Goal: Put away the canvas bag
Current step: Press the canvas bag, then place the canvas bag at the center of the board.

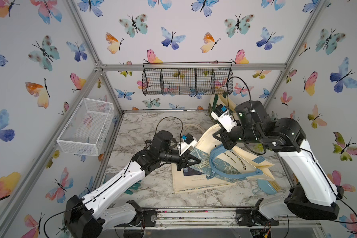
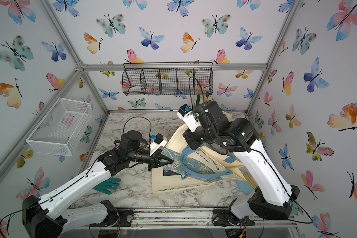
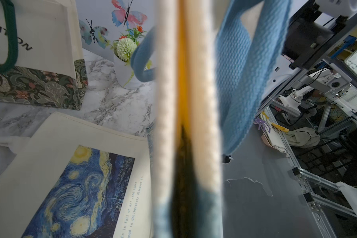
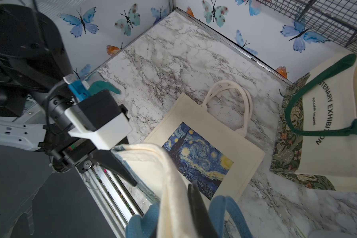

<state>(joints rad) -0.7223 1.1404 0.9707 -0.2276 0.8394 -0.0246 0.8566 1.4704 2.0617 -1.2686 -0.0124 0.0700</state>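
Sagging over the marble worktop [image 1: 153, 131], the cream canvas bag [image 1: 206, 138], with its blue floral band and blue handles [image 3: 235, 61], is pinched at a band corner by the left fingers [image 4: 120, 169] and at its rim by the right fingers [image 4: 197, 204]. Folds leave its lettering half unreadable, and cloth hides one right finger.

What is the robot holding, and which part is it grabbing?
The blue-handled canvas bag. The left gripper pinches its blue patterned edge, and the right gripper pinches its cream rim.
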